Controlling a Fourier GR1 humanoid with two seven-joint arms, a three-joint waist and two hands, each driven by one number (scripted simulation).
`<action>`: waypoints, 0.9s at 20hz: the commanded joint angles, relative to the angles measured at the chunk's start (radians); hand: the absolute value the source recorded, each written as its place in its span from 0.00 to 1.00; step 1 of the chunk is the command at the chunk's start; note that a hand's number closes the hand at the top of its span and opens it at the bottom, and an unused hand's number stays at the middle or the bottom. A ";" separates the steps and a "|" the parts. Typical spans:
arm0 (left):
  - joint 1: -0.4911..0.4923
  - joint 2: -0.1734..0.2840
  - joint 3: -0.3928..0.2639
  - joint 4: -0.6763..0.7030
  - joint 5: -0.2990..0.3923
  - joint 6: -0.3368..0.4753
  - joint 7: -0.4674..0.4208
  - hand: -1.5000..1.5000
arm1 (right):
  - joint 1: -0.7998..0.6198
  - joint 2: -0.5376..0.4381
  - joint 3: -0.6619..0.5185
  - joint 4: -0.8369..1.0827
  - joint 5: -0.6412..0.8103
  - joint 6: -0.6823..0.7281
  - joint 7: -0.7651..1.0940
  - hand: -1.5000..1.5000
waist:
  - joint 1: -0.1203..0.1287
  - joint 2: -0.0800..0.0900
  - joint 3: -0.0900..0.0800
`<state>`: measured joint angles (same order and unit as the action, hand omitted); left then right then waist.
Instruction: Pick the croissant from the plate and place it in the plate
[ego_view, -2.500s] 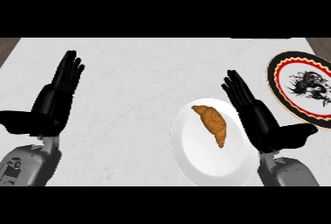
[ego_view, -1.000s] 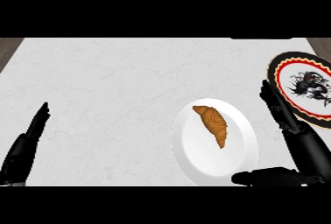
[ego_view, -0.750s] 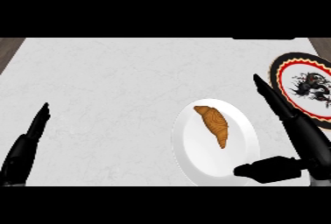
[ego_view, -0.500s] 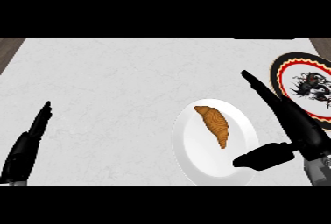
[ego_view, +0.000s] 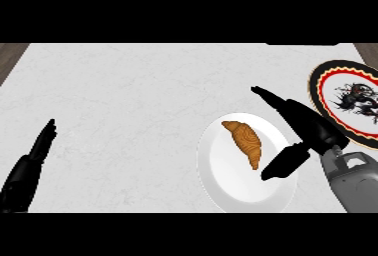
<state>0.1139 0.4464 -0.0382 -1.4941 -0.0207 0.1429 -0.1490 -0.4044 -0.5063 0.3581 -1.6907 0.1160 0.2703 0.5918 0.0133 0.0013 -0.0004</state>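
The fingers (ego_view: 284, 107) of the right hand (ego_view: 310, 131) stood straight and empty beside the croissant (ego_view: 246, 142) — closing off-centre might nudge it off the white plate (ego_view: 221, 190).

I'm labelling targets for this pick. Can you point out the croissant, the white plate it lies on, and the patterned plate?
croissant (ego_view: 246, 143): head view, middle of its brown body.
white plate (ego_view: 227, 185): head view, bare lower-left part of the plate.
patterned plate (ego_view: 330, 100): head view, pale area left of its dark figure.

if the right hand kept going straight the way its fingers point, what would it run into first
Probably nothing: the right hand points up-left over bare counter, passing just beyond the white plate and croissant. Height is unclear.
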 joint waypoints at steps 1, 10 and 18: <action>-0.077 -0.054 -0.025 0.044 -0.056 0.037 0.038 0.50 | -0.056 0.013 0.001 0.131 0.028 0.091 -0.037 0.00 | -0.008 0.001 0.000; -0.018 -0.042 0.058 -0.027 -0.052 -0.063 0.044 0.50 | -0.047 0.114 -0.047 0.223 0.135 0.202 -0.127 0.00 | -0.009 -0.001 0.000; -0.037 -0.101 0.077 0.040 -0.108 -0.058 -0.009 0.50 | -0.044 0.202 -0.046 0.262 0.225 0.261 -0.099 0.00 | -0.011 -0.002 0.000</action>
<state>0.0873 0.3670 0.0232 -1.4910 -0.1092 0.0915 -0.1230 -0.4517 -0.3432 0.3131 -1.4110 0.3115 0.4869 0.4401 0.0049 0.0004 0.0001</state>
